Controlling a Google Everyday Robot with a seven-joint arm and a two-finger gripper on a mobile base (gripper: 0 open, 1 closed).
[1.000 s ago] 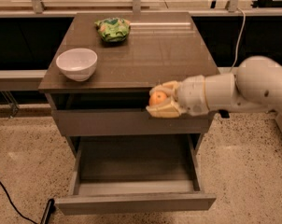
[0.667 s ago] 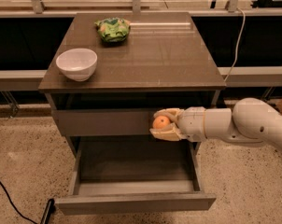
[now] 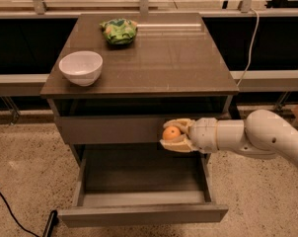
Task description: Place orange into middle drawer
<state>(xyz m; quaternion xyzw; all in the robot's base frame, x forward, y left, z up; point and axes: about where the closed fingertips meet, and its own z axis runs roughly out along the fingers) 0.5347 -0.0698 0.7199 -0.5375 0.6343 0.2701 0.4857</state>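
My gripper reaches in from the right on a white arm and is shut on the orange, a small round fruit held between its pale fingers. It hangs in front of the closed grey drawer front, above the right part of the open middle drawer. That drawer is pulled out toward me, a shallow box with a dark floor, and nothing lies in it.
A white bowl stands at the left front of the cabinet top. A green patterned snack bag lies at the back. A black cable runs over the speckled floor at the lower left.
The gripper with the orange has dropped from the level of the cabinet top's edge to in front of the closed drawer front, and the arm has sunk lower and stretched out.
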